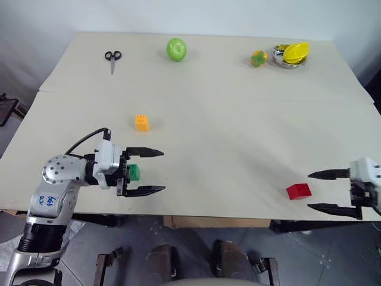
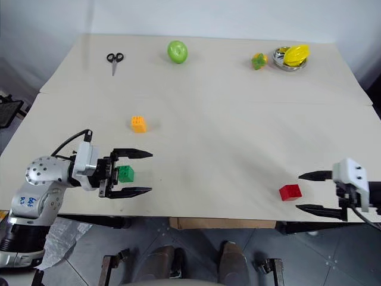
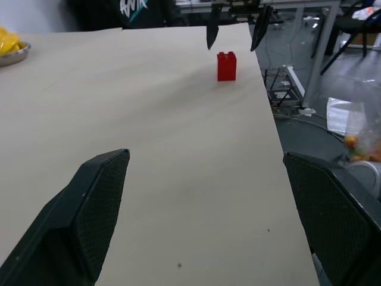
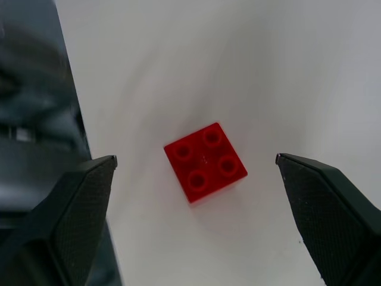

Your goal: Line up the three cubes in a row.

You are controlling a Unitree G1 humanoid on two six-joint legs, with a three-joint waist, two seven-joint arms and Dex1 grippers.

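red cube [image 4: 205,161]: studs up, on table [image 4: 250,59] | jaws: wide apart, either side, not touching

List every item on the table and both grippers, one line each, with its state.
left gripper: open, level, above the green cube
green cube: on the table beneath the left gripper, not gripped
right gripper: open, beside the red cube
red cube: upright, studs up, free
orange-yellow cube: upright, free
scissors: closed, flat
green pear: free
small fruit: beside the bowl
bowl: holds a yellow thing
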